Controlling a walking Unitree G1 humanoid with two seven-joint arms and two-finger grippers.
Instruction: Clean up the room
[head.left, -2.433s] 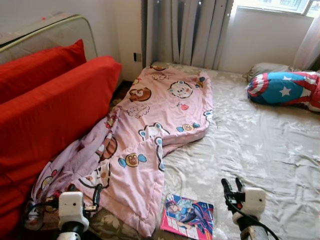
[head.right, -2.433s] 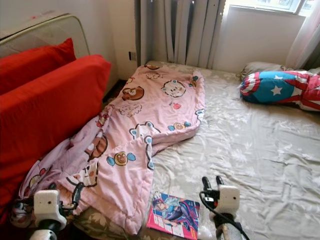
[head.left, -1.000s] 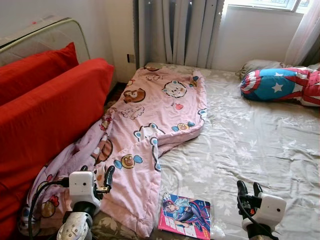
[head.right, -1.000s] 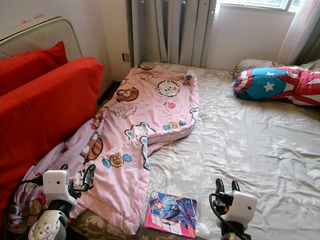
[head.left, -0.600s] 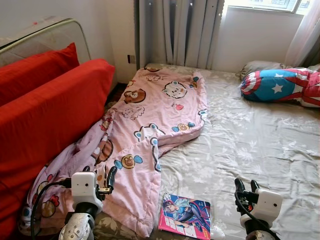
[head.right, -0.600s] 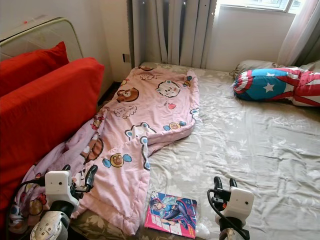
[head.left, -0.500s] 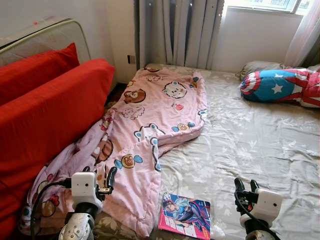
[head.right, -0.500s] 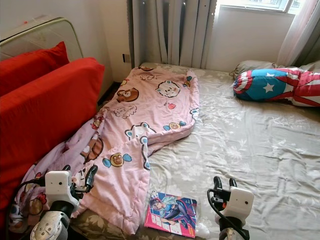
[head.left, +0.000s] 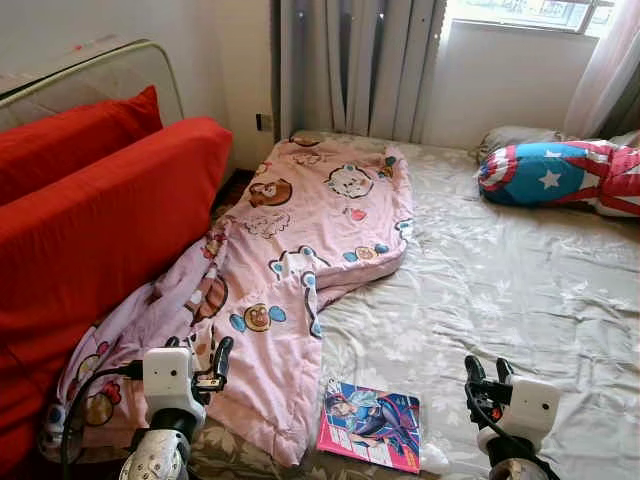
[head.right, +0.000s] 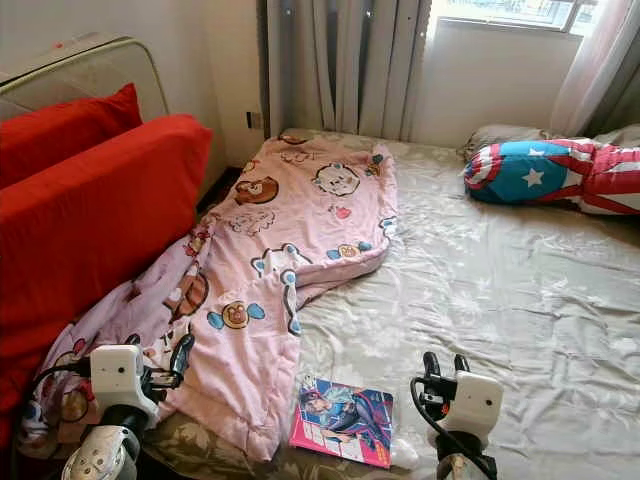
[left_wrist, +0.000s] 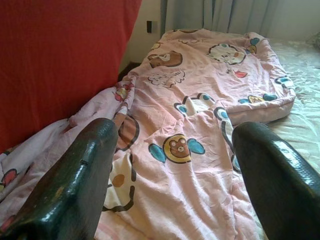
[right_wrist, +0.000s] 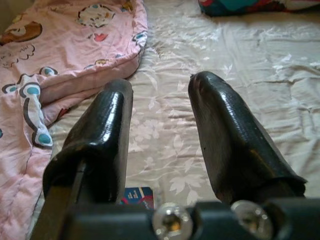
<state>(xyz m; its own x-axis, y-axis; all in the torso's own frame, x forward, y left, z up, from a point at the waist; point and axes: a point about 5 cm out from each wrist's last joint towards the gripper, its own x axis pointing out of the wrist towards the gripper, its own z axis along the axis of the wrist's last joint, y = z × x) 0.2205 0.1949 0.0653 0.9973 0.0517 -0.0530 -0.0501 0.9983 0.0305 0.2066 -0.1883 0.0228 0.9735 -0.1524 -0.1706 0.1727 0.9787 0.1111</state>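
— Pink it was, the quilt (head.left: 300, 270), printed with cartoon animals, lying rumpled down the left side of the bed (head.left: 520, 290). Its near end spilled off the edge against the red sofa (head.left: 90, 230).

— And the rest of the bed?

— Grey floral sheet, creased. A magazine (head.left: 371, 427) with a bright illustrated cover lay flat near the foot, just beside the quilt's lower corner. Far off at the head, by the window, sat a pillow (head.left: 560, 175) in blue, red and white with a star on it, well apart from the quilt.

— Where were the grippers?

— Both at the near edge. The left gripper (left_wrist: 175, 185) hovered over the quilt's lower end, its jaws spread wide with nothing between them; through the gap you could see a bear print. The right gripper (right_wrist: 160, 135) hung over bare sheet to the right of the magazine, jaws parted too and holding nothing.

— Anything behind?

— Grey curtains (head.left: 350, 65) hung at the far wall, and a red cushion (head.left: 75, 135) topped the sofa back.
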